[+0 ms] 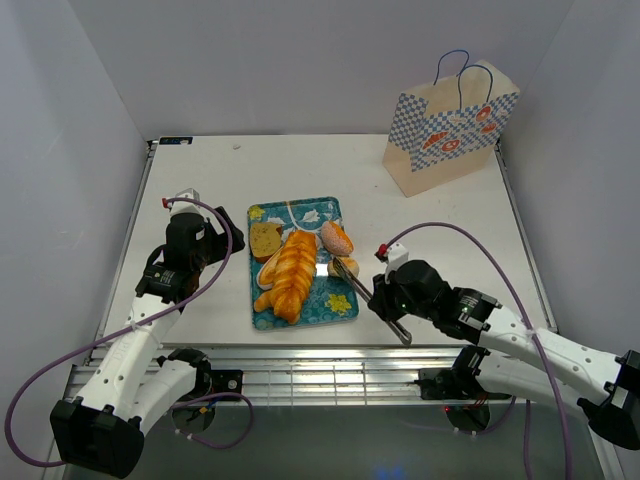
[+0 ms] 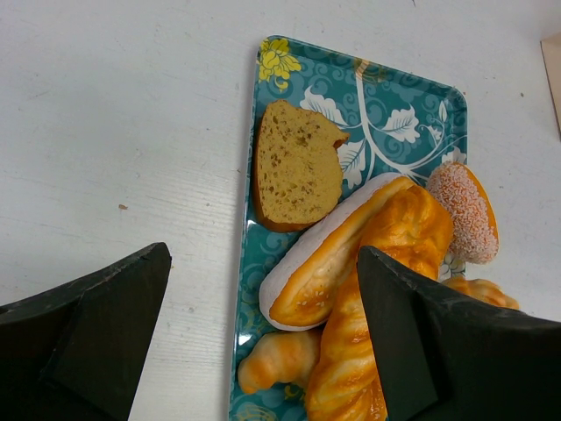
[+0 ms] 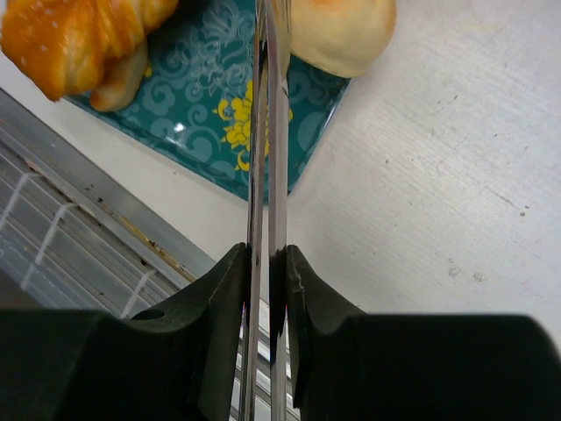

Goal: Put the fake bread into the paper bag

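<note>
Top view, 12 o'clock = far edge of the white surface [image 1: 200,180]. Left hand [image 2: 263,259] sits at 9 o'clock of the tray [image 1: 338,308], fingers spread wide, nothing between them; its wrist view looks down on the tray's left edge. The fake bread [image 1: 292,270] all lies on the blue patterned tray at mid-surface: a toast slice [image 2: 296,167] at the tray's 10 o'clock corner, a long white-bottomed bun [image 2: 337,250] and a braided loaf [image 1: 285,290] lying side by side down the middle, a small croissant-like piece [image 2: 279,358] at 7 o'clock, and a sugared round roll [image 1: 337,238] at 2 o'clock. Right hand [image 3: 267,263] is at 4 o'clock of the tray, fingers clamped on the metal tongs [image 1: 372,295], whose blades are pressed together. The tong tips reach over the tray's right edge near the round roll; I cannot tell whether they touch it. The paper bag [image 1: 450,130] stands upright at 1 o'clock, well apart from the tray, against the back wall.
</note>
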Controlling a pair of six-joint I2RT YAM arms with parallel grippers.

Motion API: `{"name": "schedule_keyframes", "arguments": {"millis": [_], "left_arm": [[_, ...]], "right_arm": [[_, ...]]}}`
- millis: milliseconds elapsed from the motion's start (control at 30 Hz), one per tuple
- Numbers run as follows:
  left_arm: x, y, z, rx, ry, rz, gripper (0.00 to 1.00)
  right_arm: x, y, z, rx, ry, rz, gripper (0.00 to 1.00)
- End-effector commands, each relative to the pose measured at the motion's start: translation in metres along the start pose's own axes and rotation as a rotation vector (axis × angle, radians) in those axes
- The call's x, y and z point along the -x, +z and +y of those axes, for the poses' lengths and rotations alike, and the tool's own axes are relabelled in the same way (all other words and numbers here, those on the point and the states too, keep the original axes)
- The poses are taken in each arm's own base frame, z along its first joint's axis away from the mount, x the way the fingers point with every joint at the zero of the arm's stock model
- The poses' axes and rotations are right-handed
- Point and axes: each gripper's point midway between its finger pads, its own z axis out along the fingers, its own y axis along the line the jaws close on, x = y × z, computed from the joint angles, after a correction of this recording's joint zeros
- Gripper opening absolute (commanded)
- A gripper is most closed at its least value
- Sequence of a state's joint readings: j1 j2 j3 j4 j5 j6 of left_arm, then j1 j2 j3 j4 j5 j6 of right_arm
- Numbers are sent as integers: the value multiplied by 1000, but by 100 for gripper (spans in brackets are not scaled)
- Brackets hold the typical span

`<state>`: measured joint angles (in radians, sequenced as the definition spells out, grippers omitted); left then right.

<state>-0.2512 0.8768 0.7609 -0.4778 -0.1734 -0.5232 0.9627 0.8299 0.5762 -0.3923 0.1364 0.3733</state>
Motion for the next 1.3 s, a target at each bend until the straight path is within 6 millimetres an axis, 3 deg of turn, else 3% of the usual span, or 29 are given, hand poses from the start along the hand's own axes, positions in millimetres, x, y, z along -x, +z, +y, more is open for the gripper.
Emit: {"name": "schedule_keyframes", "arguments": {"millis": [0, 300, 433, 567, 667, 733, 800, 833, 867, 900, 933, 967, 1000, 1033, 1067, 1100, 1133, 1267], "left_arm": [[10, -4, -6, -31, 2, -35, 98], [10, -5, -7, -34, 3, -37, 98], [9, -4, -8, -40, 4, -33, 98], [10, -5, -8, -38, 4, -36, 98], [10, -5, -8, -39, 5, -37, 98], [10, -5, -7, -39, 4, -37, 98], [10, -5, -8, -44, 4, -36, 97], [10, -6, -9, -49, 3, -39, 98], [9, -5, -10, -53, 4, -33, 98], [10, -6, -11, -60, 3, -36, 98], [9, -6, -11, -60, 3, -33, 97], [9, -6, -12, -63, 4, -31, 97], [9, -6, -12, -65, 6, -31, 97], [9, -6, -12, -65, 6, -31, 97], [10, -7, -13, -70, 5, -36, 97], [10, -7, -13, -70, 5, -36, 97], [10, -8, -13, -72, 3, -36, 97], [10, -10, -15, -86, 4, -39, 97]], "right_arm": [[74, -26, 16, 24, 36, -232, 8], [129, -61, 8, -48, 97, -424, 8], [165, -90, -13, -186, 108, -544, 8], [219, -132, -28, -263, 127, -678, 8], [247, -149, -40, -301, 123, -721, 8], [259, -144, -46, -301, 111, -710, 8], [278, -156, -66, -350, 128, -742, 8], [284, -149, -69, -331, 118, -723, 8], [290, -156, -88, -374, 135, -733, 8], [303, -168, -92, -371, 137, -764, 8], [309, -159, -93, -329, 127, -743, 8], [316, -167, -108, -347, 146, -757, 8], [322, -159, -110, -307, 141, -737, 8], [335, -170, -110, -299, 138, -768, 8], [341, -174, -117, -292, 150, -775, 8], [345, -165, -119, -256, 149, -754, 8], [356, -174, -123, -253, 149, -777, 8], [370, -162, -132, -182, 178, -758, 8]]}}
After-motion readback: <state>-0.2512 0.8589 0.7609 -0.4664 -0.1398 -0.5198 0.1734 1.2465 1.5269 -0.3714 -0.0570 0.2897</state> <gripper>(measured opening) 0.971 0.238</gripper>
